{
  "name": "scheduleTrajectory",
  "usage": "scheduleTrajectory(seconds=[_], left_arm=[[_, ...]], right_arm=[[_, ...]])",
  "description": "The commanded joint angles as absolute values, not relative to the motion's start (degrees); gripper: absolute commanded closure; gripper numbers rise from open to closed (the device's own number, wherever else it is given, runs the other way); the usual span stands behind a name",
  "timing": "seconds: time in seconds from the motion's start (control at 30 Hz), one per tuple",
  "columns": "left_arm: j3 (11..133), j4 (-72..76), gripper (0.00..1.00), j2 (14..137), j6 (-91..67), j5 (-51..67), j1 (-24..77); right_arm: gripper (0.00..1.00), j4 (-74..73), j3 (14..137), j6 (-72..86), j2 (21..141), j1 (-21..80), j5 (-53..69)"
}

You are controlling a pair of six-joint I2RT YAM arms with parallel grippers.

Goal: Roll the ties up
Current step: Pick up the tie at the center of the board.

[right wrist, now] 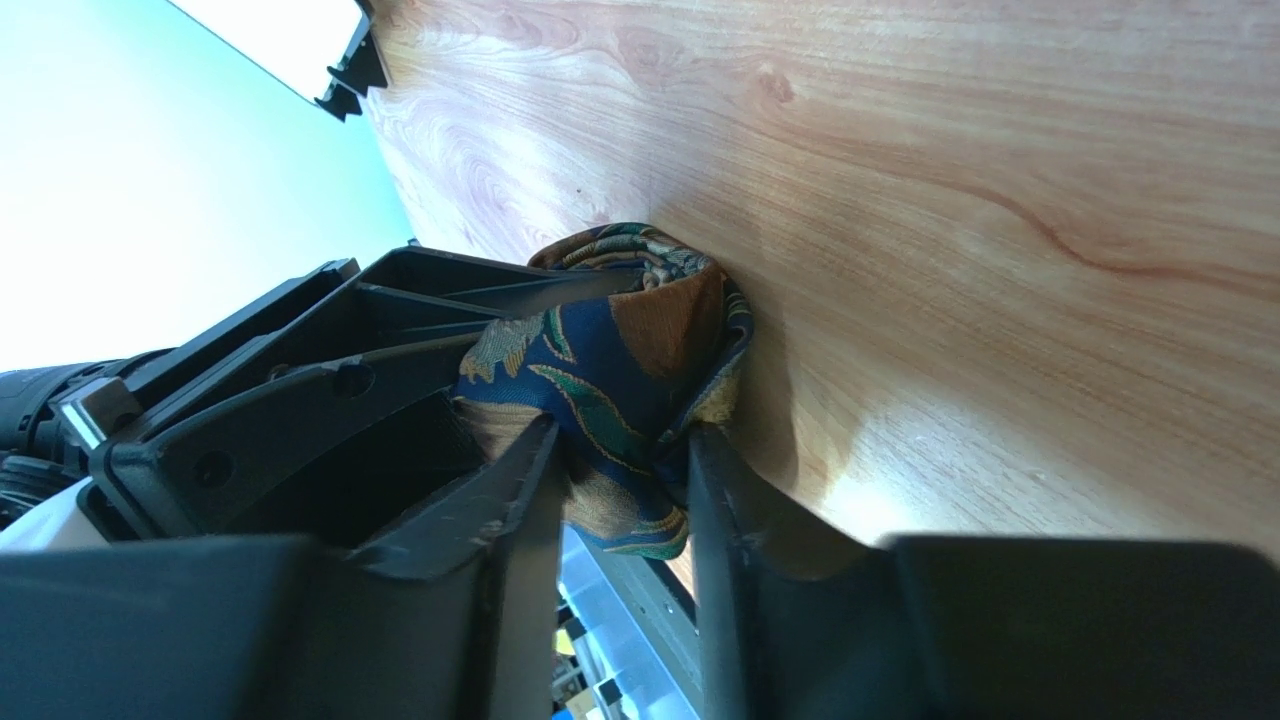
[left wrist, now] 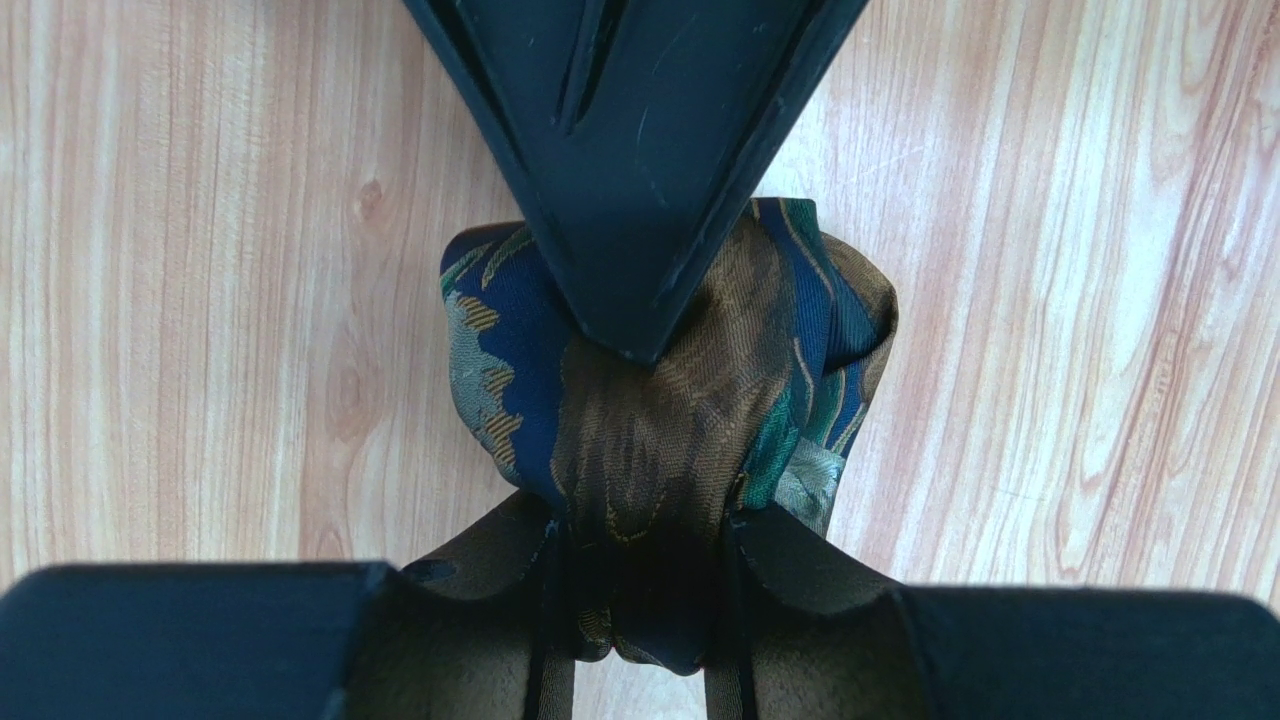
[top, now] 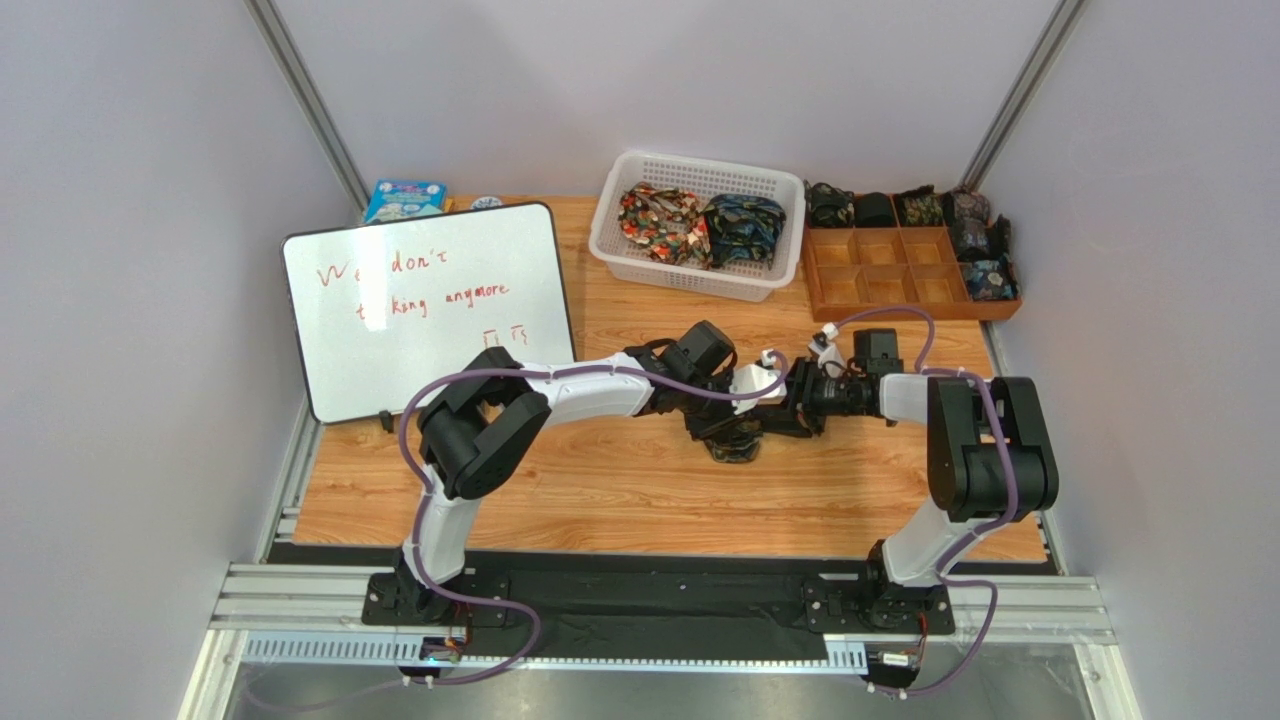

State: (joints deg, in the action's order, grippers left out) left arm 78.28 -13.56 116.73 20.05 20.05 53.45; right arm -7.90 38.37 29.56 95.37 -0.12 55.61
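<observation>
Together, left end effector (left wrist: 643,540) and right end effector (right wrist: 621,458) pinch the rolled tie (left wrist: 684,375); jaws narrowly parted.

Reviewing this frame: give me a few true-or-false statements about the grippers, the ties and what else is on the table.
1. The left gripper and right gripper are both closed on the same tie roll. True.
2. The white basket is empty. False: it holds bunched ties.
3. The wooden tray sits at the far right of the table, with rolled ties in some compartments. True.
4. The whiteboard is blank. False: it carries red handwriting.
</observation>
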Motion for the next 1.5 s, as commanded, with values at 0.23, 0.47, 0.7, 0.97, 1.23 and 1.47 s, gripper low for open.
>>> scheduleTrajectory(seconds=[0.23, 0.47, 0.7, 0.97, 1.23, 1.47], left_arm=[[78.13, -19.69, 0.92, 119.36, 19.25, 23.20, 53.70], [75.24, -17.06, 0.37, 113.65, 17.84, 27.15, 51.33], [74.45, -18.11, 0.00, 107.06, 19.07, 32.17, 48.69], [73.74, -18.81, 0.01, 107.49, 25.22, 32.43, 48.87], [75.23, -16.44, 0.00, 112.06, 25.23, 26.29, 52.02], [76.81, -19.24, 0.00, 115.66, 25.49, 25.58, 52.91]], right_arm=[[1.00, -10.27, 40.95, 27.16, 95.71, 1.49, 54.49], [1.00, -15.20, 42.45, 23.48, 92.03, 1.49, 52.65], [1.00, -17.31, 42.45, 19.08, 93.16, 1.93, 52.47], [1.00, -16.88, 43.42, 15.91, 90.79, 4.57, 52.30], [1.00, -16.17, 43.68, 18.37, 90.79, 6.15, 51.86], [1.00, -14.85, 43.42, 20.65, 90.97, 6.50, 52.21]])
